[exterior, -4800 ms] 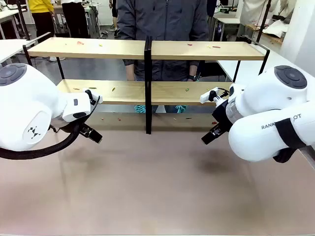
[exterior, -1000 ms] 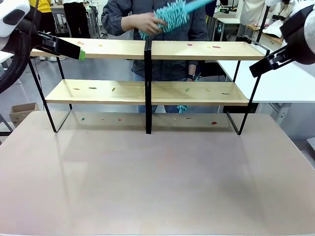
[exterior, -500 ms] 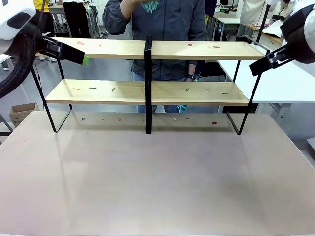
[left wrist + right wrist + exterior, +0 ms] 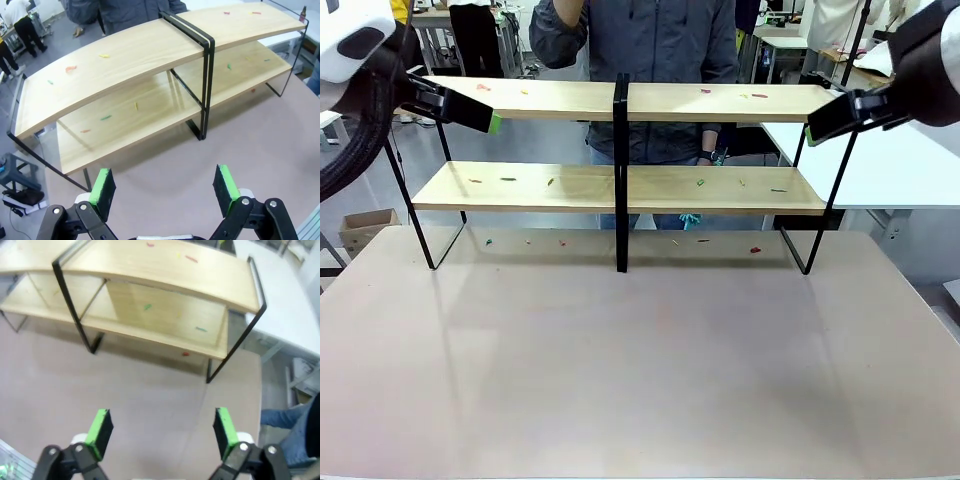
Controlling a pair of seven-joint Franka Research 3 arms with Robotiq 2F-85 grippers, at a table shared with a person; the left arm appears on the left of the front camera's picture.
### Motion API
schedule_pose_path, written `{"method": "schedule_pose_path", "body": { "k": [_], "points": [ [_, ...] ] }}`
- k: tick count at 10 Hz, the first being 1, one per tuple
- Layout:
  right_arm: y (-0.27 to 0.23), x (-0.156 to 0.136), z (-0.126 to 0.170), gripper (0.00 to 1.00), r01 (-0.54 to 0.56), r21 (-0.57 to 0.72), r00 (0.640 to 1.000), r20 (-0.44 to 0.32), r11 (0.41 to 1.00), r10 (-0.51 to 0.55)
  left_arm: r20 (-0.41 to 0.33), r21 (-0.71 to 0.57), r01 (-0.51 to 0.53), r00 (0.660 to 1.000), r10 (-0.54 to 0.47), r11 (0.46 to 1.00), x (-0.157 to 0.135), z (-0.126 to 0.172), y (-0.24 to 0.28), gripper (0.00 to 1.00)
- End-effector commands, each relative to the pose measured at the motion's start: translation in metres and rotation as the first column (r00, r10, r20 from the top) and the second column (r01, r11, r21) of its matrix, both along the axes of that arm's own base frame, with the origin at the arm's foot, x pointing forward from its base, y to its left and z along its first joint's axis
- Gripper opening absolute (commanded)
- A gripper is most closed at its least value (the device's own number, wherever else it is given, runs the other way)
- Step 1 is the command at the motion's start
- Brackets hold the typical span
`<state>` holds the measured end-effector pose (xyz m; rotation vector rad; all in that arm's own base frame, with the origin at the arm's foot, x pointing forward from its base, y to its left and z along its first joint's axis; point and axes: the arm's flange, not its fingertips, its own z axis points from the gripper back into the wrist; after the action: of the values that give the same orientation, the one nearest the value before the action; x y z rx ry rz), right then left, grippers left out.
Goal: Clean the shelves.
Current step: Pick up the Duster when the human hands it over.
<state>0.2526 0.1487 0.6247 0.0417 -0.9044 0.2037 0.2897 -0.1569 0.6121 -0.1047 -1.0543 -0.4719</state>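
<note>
The shelves (image 4: 550,98) stand across the far half of the table: two long light-wood boards in a thin black frame with a central upright. Small red, green and orange scraps (image 4: 705,91) lie on both boards. My left gripper (image 4: 488,120) hovers high at the rack's left end, open and empty. In the left wrist view the shelves (image 4: 125,65) lie below and ahead of the open left gripper (image 4: 165,189). My right gripper (image 4: 817,128) hangs by the rack's right end. In the right wrist view the right gripper (image 4: 161,432) is open above the table, with the shelves (image 4: 150,265) ahead.
A person in a dark jacket (image 4: 660,45) stands behind the rack with one hand (image 4: 560,12) raised at the picture's top. More scraps (image 4: 754,249) lie on the table under the lower board. A white table (image 4: 880,160) stands to the right. The brown tabletop (image 4: 640,370) stretches in front.
The person lifted the teal duster up out of the picture. My right gripper rose high towards the rack's right end. The left gripper rose high too.
</note>
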Motion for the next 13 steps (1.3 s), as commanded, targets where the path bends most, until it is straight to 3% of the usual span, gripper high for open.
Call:
{"method": "schedule_pose_path", "body": {
  "k": [1,2,4,13],
  "points": [
    [0.016,-0.021,0.023,1.00,0.059,0.110,0.998,-0.010,0.992,-0.059,-0.001,-0.005,0.002,1.000,-0.002,1.000,0.000,0.001,0.001,1.00],
    [0.028,-0.026,0.031,1.00,0.009,0.094,0.999,0.037,0.996,-0.012,-0.001,-0.005,0.002,1.000,-0.002,1.000,0.000,0.001,0.001,1.00],
    [0.041,-0.025,0.040,1.00,0.022,0.084,0.998,0.065,0.996,-0.027,-0.001,-0.005,0.002,1.000,-0.002,1.000,0.000,0.001,0.001,1.00],
    [0.043,-0.019,0.040,1.00,0.008,0.055,0.999,0.048,0.998,-0.011,-0.001,-0.005,0.002,1.000,-0.002,1.000,0.000,0.001,0.001,1.00]
  ]
}}
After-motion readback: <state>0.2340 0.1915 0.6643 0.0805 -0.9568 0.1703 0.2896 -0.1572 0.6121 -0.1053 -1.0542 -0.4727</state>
